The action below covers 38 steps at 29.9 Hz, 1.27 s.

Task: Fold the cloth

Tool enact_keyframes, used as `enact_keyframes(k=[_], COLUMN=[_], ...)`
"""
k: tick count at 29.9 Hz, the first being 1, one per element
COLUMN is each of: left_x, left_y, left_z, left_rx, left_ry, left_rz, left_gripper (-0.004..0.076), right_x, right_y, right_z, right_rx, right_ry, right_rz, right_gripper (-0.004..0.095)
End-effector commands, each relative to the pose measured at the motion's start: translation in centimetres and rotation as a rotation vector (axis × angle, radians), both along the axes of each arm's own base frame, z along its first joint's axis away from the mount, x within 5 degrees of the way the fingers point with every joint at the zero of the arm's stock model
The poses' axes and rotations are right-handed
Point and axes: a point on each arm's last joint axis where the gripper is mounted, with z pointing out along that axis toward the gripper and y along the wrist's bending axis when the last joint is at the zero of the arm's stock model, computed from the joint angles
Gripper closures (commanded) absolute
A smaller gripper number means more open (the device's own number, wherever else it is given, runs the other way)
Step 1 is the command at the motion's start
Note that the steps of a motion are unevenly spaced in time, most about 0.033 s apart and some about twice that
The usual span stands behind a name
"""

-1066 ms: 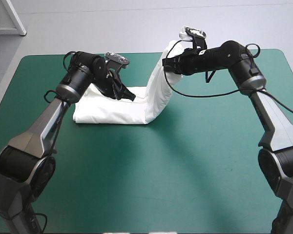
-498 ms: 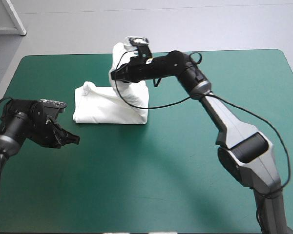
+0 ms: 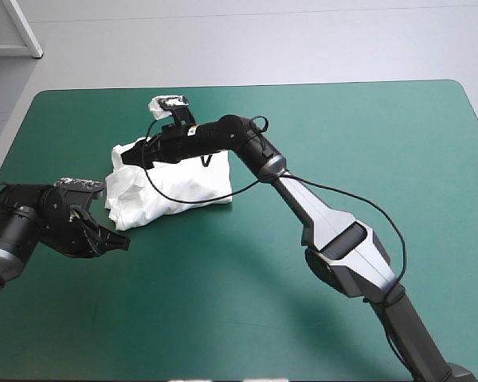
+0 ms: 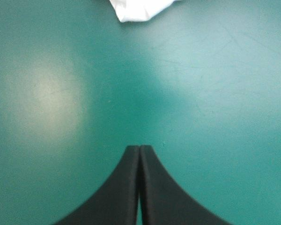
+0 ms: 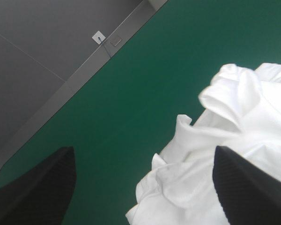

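The white T-shirt (image 3: 171, 187) lies as a loosely folded, rumpled bundle on the left half of the table. My right gripper (image 3: 132, 157) hovers over the bundle's far left corner, its arm stretched across the shirt. In the right wrist view this gripper (image 5: 143, 157) is open, with its black fingers (image 5: 42, 183) wide apart. The crumpled T-shirt (image 5: 234, 154) lies under and ahead of it, not held. My left gripper (image 3: 118, 240) is low over the cover, just in front of the bundle's near left corner, and shut. Its wrist view shows the left gripper (image 4: 139, 151) holding nothing, with a T-shirt corner (image 4: 138, 9) ahead.
The table's left edge (image 5: 79, 75) runs ahead of the right gripper, with grey floor beyond it. The right arm's forearm (image 3: 303, 199) slants over the table's middle. The teal-green cover (image 3: 366, 135) stretches wide to the right of the bundle.
The right gripper carried the shirt's raised right part leftward over the bundle and opened, letting it drop. The left gripper had earlier withdrawn from the shirt to the front left, still shut.
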Motion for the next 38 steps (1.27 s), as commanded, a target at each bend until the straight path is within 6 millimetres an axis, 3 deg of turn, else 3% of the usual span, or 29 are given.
enact_keyframes(k=[1, 5, 10, 13, 19, 27, 32, 36, 38], left_x=[-0.2, -0.2, 0.0, 0.2, 0.3, 0.2, 0.0, 0.0, 0.0], left_y=[-0.2, -0.3, -0.6, -0.7, -0.7, -0.7, -0.7, -0.7, -0.7], left_z=[1.3, 1.3, 1.4, 1.5, 1.5, 1.5, 1.4, 1.4, 1.4], left_rx=[-0.035, -0.049, -0.074, -0.092, -0.097, -0.095, -0.094, -0.087, -0.087], left_ry=[-0.057, -0.066, -0.087, -0.106, -0.119, -0.111, -0.091, -0.087, -0.087], left_rz=[0.003, -0.015, -0.012, -0.010, -0.009, -0.010, -0.011, -0.012, -0.012], left_gripper=[0.0734, 0.0734, 0.0734, 0.0734, 0.0734, 0.0734, 0.0734, 0.0734, 0.0734], right_x=[-0.7, 0.8, 2.9, 4.0, 3.8, 4.3, 4.0, 3.7, 3.6], right_y=[-4.0, -7.5, -12.5, -13.7, -12.3, -9.1, -7.9, -7.4, -7.3], right_z=[7.6, 7.5, 5.1, 3.8, 1.7, -3.7, -5.1, -5.0, -4.9], right_rx=[0.077, -0.065, -0.356, -0.398, -0.409, -0.402, -0.411, -0.405, -0.408], right_ry=[-0.070, 0.001, 0.153, 0.196, 0.250, 0.363, 0.360, 0.342, 0.332], right_rz=[-0.057, -0.154, -0.337, -0.409, -0.334, -0.243, -0.210, -0.185, -0.171], right_gripper=[0.0209, 0.0295, 0.0296, 0.0296, 0.0296, 0.0296, 0.0331, 0.0573, 0.0785])
